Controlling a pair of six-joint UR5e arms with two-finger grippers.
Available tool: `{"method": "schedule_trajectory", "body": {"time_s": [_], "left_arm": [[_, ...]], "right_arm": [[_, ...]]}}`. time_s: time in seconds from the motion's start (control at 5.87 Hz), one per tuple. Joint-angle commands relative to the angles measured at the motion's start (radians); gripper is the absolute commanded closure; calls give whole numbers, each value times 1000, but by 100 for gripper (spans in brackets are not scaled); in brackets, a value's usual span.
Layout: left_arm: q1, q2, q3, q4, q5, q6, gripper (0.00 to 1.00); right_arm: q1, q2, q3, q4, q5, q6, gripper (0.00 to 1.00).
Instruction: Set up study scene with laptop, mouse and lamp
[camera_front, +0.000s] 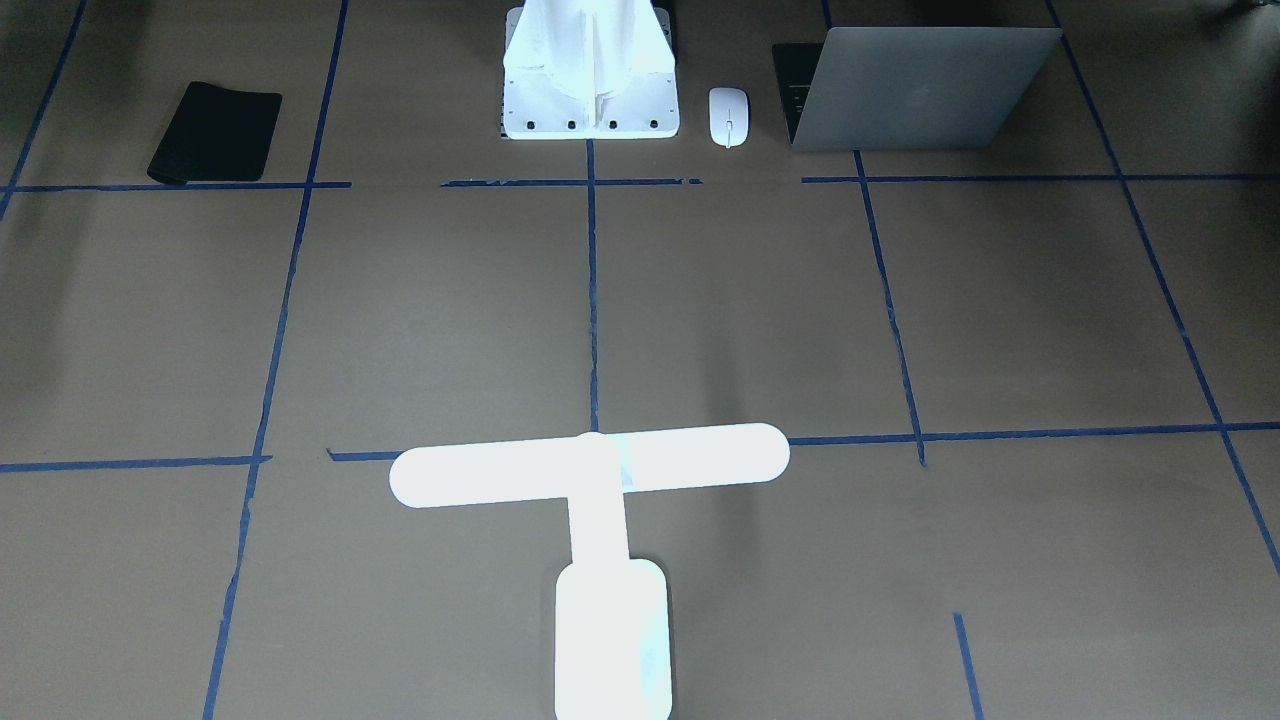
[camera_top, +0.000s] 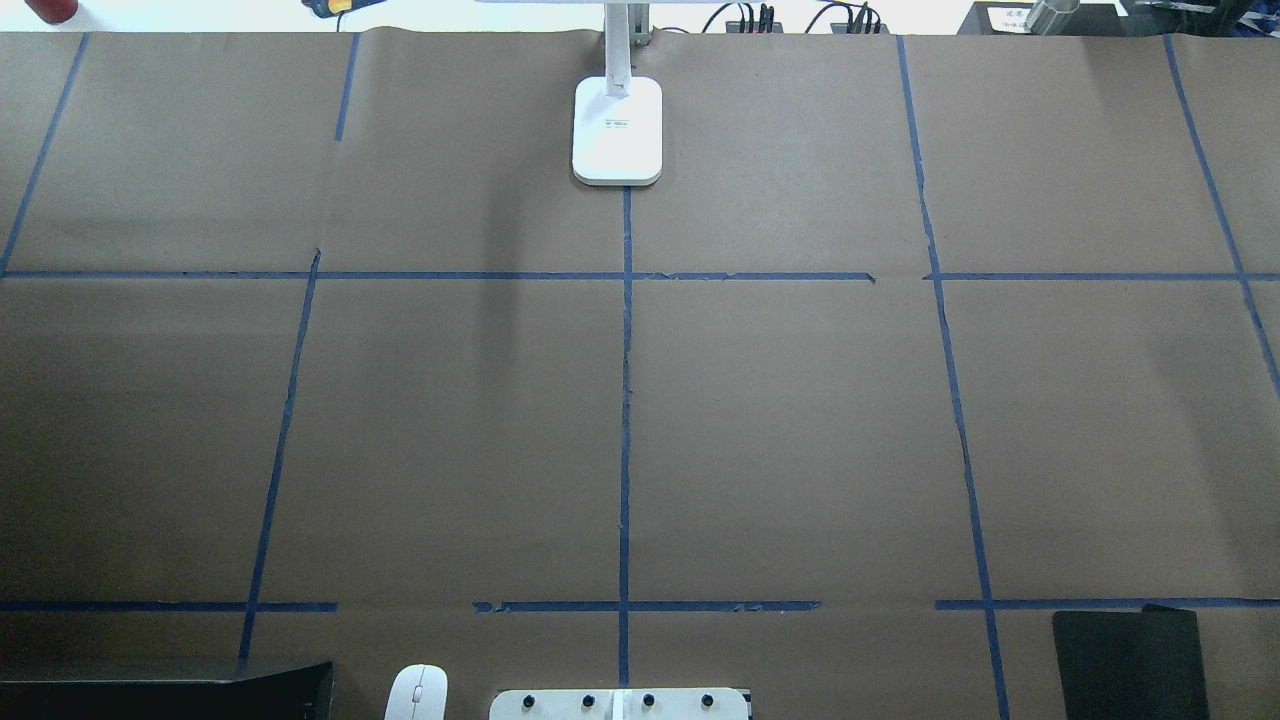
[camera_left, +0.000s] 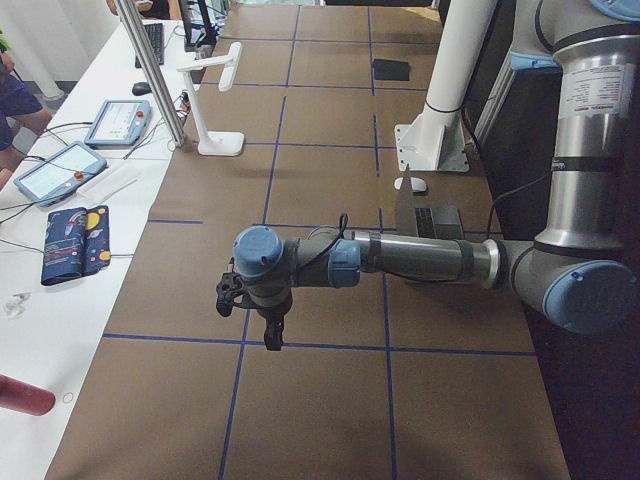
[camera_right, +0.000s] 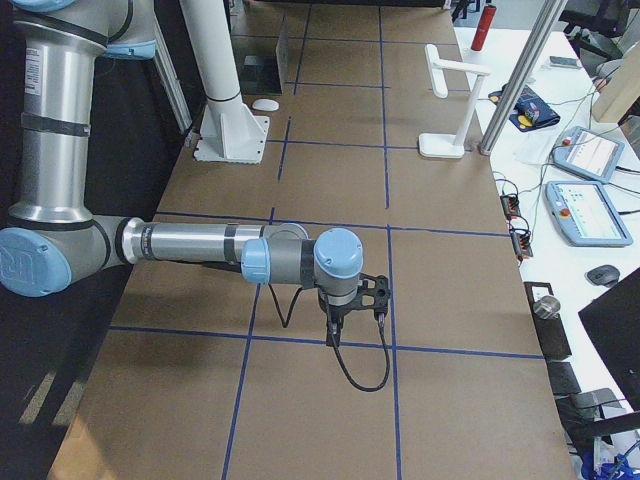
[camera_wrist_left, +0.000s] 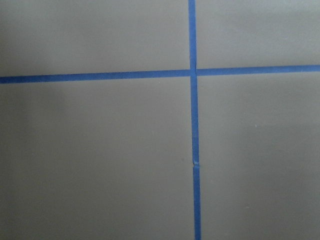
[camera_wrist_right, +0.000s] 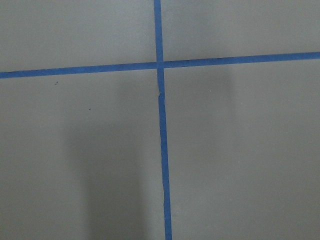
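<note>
A: Where is the laptop sitting?

B: The laptop (camera_front: 920, 90) is standing open at the robot-side edge of the table (camera_front: 760, 320), on the robot's left, with the back of its lid facing the front camera. The mouse (camera_front: 728, 116) is lying just beside it, between it and the white pedestal (camera_front: 590, 85), and touching neither.

A: And the lamp?

B: The lamp (camera_front: 590, 470) is standing unlit at the far edge, its base sitting at the end of the centre tape line, well apart from the laptop and mouse. A black mat (camera_front: 215, 132) is lying near the robot-side edge, on the robot's right.

A: What are the arms doing?

B: Both are reaching out well above bare brown paper. The left gripper (camera_left: 271, 338) is hanging fingers-down near a tape line and showing only in the left side view. The right gripper (camera_right: 333, 335) is doing likewise in the right side view.

A: Are they gripping anything?

B: No, both are holding nothing, though I cannot tell how wide either one is standing. The wrist cameras are showing only paper and crossing blue tape.
</note>
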Motion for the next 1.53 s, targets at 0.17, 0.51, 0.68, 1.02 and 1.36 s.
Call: {"method": "schedule_trajectory", "body": {"time_s": [0.17, 0.51, 0.68, 1.02, 1.36], "left_arm": [[46, 40, -375, 222, 2, -409, 0], [224, 109, -578, 213, 7, -878, 0], [305, 109, -656, 213, 42, -1088, 0], [480, 109, -796, 211, 140, -1509, 0], [801, 109, -881, 213, 363, -1923, 0]], "right_arm": [[0, 4, 4, 0, 5, 2, 0], [0, 7, 3, 1, 48, 5, 0], [0, 4, 4, 1, 64, 5, 0], [0, 4, 4, 1, 65, 6, 0], [0, 6, 6, 4, 64, 6, 0]]}}
